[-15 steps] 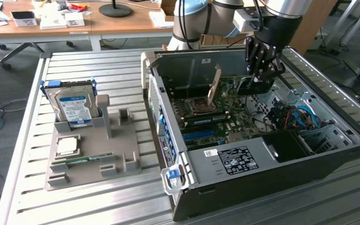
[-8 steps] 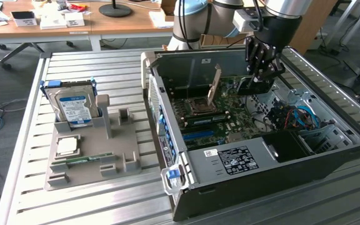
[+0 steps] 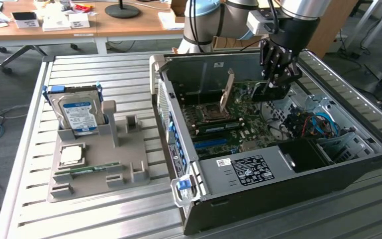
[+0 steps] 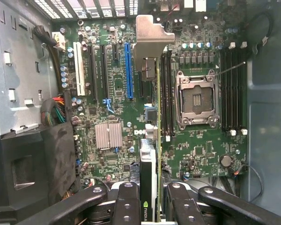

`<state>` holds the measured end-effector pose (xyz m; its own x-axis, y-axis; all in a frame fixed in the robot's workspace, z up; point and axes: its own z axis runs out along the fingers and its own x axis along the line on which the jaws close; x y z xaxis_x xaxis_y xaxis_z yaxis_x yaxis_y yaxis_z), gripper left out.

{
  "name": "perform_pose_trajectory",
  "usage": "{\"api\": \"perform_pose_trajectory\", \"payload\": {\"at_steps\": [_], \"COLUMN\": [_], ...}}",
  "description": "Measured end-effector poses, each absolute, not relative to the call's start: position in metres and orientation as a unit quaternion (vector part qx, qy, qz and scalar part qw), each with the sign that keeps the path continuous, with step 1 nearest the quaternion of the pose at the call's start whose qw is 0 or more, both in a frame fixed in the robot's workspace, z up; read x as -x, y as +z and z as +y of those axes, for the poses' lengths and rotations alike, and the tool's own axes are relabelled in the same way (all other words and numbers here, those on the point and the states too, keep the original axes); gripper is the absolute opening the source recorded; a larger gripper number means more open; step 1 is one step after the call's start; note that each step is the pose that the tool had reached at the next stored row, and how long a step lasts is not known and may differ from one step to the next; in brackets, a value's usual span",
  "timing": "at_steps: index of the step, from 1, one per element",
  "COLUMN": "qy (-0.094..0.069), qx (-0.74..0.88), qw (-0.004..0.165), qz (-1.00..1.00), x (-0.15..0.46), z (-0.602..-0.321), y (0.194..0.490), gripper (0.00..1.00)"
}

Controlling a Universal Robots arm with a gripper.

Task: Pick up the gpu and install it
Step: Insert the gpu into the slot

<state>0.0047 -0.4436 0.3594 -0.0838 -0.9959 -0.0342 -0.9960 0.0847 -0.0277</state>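
Jaws clamped on gpu (image 4: 158, 117) — card held edge-on above motherboard (image 4: 201, 159) inside case, just beside blue slot (image 4: 128, 70). Best practice: line card edge along slot, bracket (image 4: 152, 42) rearward — lower level, no twist.

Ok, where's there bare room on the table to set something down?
Bare slatted table behind the hard drive, and along the near edge in front of the grey holder. Crowded: the narrow gap between holder and computer case, and inside the case, where the fingers grip the gpu.

Slatted metal table (image 3: 78, 219) bearing computer case (image 3: 277, 181), grey holder (image 3: 95, 174)
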Motion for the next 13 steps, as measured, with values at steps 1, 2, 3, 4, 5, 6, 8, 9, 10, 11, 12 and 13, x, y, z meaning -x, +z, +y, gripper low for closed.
{"api": "perform_pose_trajectory", "payload": {"at_steps": [1,2,3,4,5,6,8,9,10,11,12,13], "qy": [0.001,0.001,0.001,0.001,0.001,0.001,0.001,0.001,0.001,0.001,0.001,0.001], "qx": [0.676,0.676,0.676,0.677,0.677,0.676,0.676,0.676,0.676,0.676,0.676,0.676], "qw": [0.022,0.022,0.022,0.022,0.022,0.022,0.022,0.022,0.022,0.022,0.022,0.022], "qz": [0.736,0.736,0.736,0.736,0.736,0.736,0.736,0.736,0.736,0.736,0.736,0.736], "x": [-0.0046,-0.0043,-0.0042,-0.0042,-0.0042,-0.0042,-0.0042,-0.0042,-0.0042,-0.0042,-0.0042,-0.0042], "z": [-0.4436,-0.4436,-0.4436,-0.4436,-0.4436,-0.4436,-0.4436,-0.4436,-0.4436,-0.4436,-0.4436,-0.4437], "y": [0.3593,0.3591,0.3588,0.3587,0.3587,0.3587,0.3587,0.3585,0.3582,0.3580,0.3577,0.3576], "gripper": [0.27,0.27,0.27,0.27,0.27,0.27,0.27,0.27,0.27,0.27,0.27,0.27]}}
